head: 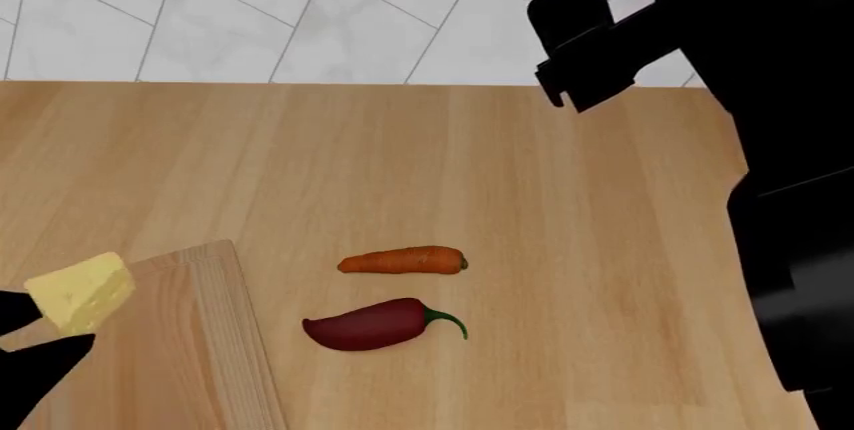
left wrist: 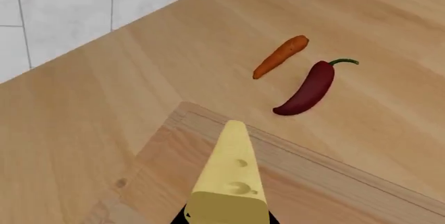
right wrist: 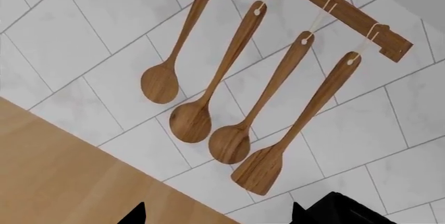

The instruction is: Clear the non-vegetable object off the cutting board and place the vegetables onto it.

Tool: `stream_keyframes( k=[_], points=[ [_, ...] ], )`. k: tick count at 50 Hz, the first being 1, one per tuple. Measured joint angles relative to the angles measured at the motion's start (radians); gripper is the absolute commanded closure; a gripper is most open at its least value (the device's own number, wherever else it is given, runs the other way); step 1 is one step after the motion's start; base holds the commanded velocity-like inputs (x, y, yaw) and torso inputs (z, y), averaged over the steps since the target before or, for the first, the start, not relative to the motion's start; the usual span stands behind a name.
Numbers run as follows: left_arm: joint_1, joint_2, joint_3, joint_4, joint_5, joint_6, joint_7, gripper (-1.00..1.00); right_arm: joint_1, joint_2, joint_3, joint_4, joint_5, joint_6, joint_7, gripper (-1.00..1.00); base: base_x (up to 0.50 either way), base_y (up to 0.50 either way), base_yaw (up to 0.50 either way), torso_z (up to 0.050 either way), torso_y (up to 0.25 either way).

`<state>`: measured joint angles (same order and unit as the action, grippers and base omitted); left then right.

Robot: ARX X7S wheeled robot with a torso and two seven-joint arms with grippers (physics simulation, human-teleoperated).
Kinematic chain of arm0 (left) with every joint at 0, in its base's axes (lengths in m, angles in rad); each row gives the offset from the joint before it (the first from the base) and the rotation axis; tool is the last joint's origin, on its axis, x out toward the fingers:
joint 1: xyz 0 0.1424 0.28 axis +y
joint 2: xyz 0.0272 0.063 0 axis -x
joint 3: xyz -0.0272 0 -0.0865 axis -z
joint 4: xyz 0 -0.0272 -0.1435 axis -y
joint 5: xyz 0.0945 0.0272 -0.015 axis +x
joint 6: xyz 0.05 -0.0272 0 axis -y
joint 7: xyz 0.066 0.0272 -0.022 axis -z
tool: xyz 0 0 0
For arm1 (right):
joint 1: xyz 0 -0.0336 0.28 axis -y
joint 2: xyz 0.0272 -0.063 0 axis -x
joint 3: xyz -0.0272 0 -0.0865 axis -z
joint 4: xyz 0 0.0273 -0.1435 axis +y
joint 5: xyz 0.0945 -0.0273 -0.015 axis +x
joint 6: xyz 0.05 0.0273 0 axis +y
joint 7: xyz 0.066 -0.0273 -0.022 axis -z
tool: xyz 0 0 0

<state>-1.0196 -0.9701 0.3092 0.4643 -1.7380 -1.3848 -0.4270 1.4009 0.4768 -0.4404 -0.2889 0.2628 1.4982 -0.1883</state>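
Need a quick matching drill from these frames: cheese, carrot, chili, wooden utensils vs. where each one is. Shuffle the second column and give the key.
1. cheese wedge
2. carrot
3. chili pepper
4. wooden utensils

A. hanging from a rack on the tiled wall
B. on the countertop, nearer the wall of the two vegetables
C. gripped by the left gripper over the cutting board
D. on the countertop, nearer the robot of the two vegetables

Pairs: 1-C, 2-B, 3-D, 4-A

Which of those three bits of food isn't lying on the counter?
The yellow cheese wedge: the left pincer holds it above the cutting board; carrot and chili lie flat.
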Motion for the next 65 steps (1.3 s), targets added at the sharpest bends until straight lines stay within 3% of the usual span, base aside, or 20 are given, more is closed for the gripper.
stream_keyframes(
  k=[14, 36, 65],
  points=[
    [-0.101, 0.004, 0.056, -0.142, 0.236, 0.001, 0.138, 1.00, -0.019, 0.001, 0.017, -0.008, 0.009, -0.006, 0.007, -1.00, 0.00, 0.00, 0.00, 0.000, 0.000],
    [-0.220, 0.003, 0.234, -0.441, 0.620, 0.092, 0.379, 1.00, -0.014, 0.001, 0.018, -0.008, 0.022, 0.001, 0.014, -1.00, 0.00, 0.00, 0.00, 0.000, 0.000],
    [-0.204, 0.019, 0.331, -0.784, 0.847, 0.245, 0.444, 1.00, -0.030, 0.007, 0.024, -0.027, 0.042, 0.011, 0.028, -1.00, 0.00, 0.00, 0.00, 0.000, 0.000]
  ],
)
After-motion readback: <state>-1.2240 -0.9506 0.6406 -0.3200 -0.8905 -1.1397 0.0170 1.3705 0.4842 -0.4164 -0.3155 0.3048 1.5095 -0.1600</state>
